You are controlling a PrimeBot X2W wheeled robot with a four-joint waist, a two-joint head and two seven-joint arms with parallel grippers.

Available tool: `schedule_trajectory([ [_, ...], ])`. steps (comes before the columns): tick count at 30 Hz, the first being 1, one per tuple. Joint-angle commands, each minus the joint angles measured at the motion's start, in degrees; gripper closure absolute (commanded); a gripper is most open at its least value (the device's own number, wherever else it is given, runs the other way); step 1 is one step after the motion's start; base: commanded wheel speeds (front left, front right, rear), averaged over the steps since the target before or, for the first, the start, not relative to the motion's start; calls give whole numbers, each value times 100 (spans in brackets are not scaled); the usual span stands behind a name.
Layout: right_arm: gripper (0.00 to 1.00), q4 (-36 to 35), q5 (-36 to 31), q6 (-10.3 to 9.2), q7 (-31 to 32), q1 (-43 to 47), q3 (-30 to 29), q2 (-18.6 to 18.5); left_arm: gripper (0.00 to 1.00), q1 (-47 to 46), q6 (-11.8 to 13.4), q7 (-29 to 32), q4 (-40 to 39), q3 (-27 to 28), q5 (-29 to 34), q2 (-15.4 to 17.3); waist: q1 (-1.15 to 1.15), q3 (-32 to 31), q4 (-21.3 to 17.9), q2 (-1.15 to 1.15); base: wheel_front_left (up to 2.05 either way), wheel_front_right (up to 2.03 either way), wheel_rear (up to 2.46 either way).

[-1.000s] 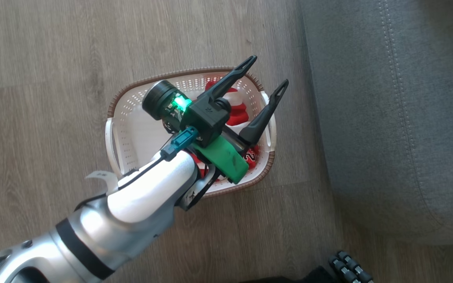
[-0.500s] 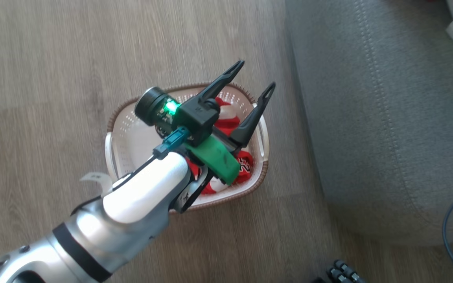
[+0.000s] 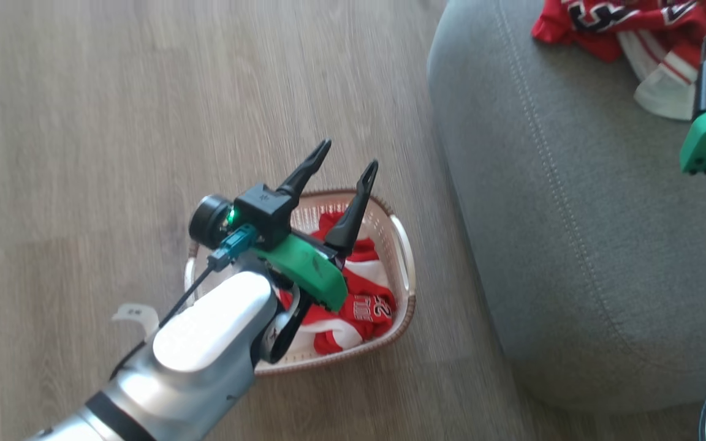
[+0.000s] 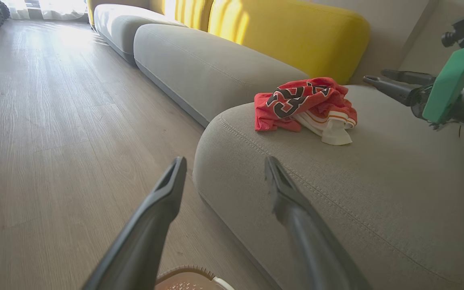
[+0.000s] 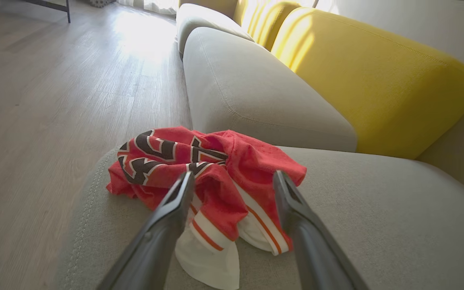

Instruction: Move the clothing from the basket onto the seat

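Observation:
Red shorts point(image 3: 365, 306) with white trim lie in the cream basket point(image 3: 407, 257) on the floor. Above the basket hangs my left gripper point(image 3: 349, 154), open and holding nothing; in the left wrist view my left gripper point(image 4: 224, 161) points toward the grey sofa point(image 4: 357, 193). A crumpled red jersey point(image 3: 622, 24) with black numerals rests on the sofa point(image 3: 573, 214). My right gripper point(image 5: 233, 176) is open just short of the jersey point(image 5: 216, 169) and above the seat, apart from it. From the left wrist the right gripper point(image 4: 381, 78) shows beside the jersey point(image 4: 300, 100).
Wood floor point(image 3: 114, 122) surrounds the basket on the left and front. Yellow back cushions point(image 5: 377, 80) rise behind the seat, and another grey sofa section point(image 4: 208, 68) stretches beyond. A white tag point(image 3: 135, 313) sticks out beside my left forearm.
The head camera has swung, bringing the jersey on the sofa and my right gripper into view. My left gripper stays open over the basket, now reaching past its far rim.

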Motion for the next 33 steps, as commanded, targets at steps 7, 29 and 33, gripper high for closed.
schedule_trajectory([
  [7, 0, -636, 536, -2, -52, 429, 665, 178, 0, 409, 15, -117, 61, 538, -154, 22, 0, -775, 244, 0, 0, 0, 0],
  [29, 0, -1834, 1535, -2, -10, 2074, 1573, 921, 0, 2506, 343, -127, -423, 2467, 341, 416, 0, -1799, 906, 0, 0, 0, 0],
  [33, 0, -2122, 1621, -2, -9, 2379, 1719, 950, 0, 2788, 400, -127, -514, 2710, 425, 485, 0, -1851, 939, 0, 0, 0, 0],
])
